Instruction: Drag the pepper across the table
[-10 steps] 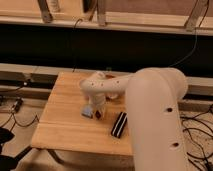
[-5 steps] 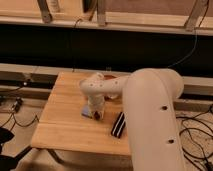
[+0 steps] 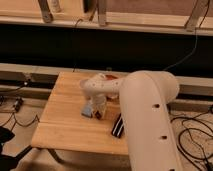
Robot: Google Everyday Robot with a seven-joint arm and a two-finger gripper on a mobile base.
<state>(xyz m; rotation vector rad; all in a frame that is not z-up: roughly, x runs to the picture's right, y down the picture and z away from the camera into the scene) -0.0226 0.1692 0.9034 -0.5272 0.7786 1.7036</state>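
One white robot arm (image 3: 145, 115) reaches over the rectangular light wooden plank table (image 3: 65, 122); its gripper (image 3: 98, 111) sits low mid-table. Small dark red pepper (image 3: 98, 115) just beside blue rectangular sponge (image 3: 88, 110), beneath gripper. Black ribbed object (image 3: 118, 125) nearby. No legible writing.

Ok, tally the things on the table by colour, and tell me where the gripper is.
Blue: 1, sponge
Dark red: 1, pepper
Orange-red: 1, bowl, partly hidden
Black: 1, striped item
Total: 4
The gripper is low over the pepper, near the middle of the table.
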